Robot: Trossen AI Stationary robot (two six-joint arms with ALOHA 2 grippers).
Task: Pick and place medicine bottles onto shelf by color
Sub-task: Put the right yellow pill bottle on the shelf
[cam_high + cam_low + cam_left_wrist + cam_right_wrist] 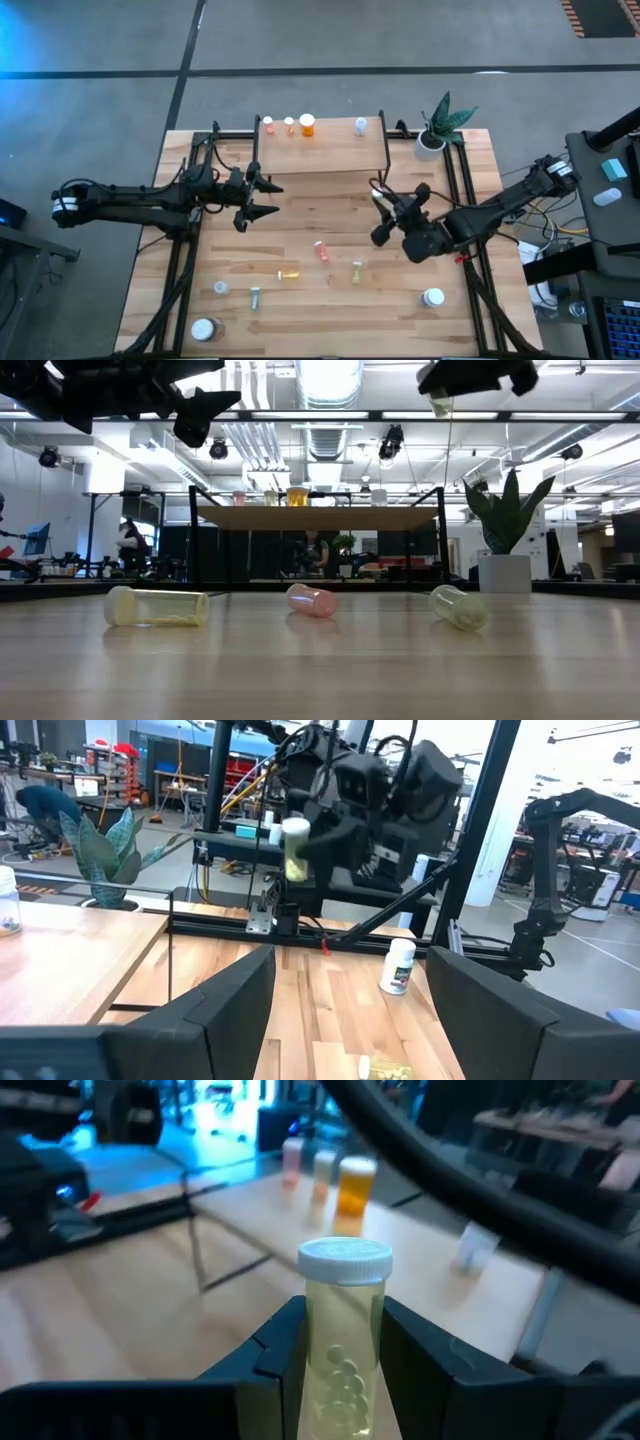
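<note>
Right wrist view: yellow bottle (343,1340) within right gripper (345,1355)

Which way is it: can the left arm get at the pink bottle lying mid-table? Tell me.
Probably yes. The left gripper is open and empty, raised over the table's left half. The pink bottle lies on its side with bare wood around it. The right gripper, shut on a yellowish bottle, is off to the side.

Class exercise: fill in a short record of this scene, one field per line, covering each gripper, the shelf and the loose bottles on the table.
Right gripper: shut on yellow vial, held upright above the table.
Left gripper: open, empty, near the shelf's left end.
Shelf: four bottles on it, including an orange bottle.
Table: several bottles lying loose, among them a pink vial.
Plant: beside the shelf's right end.
</note>
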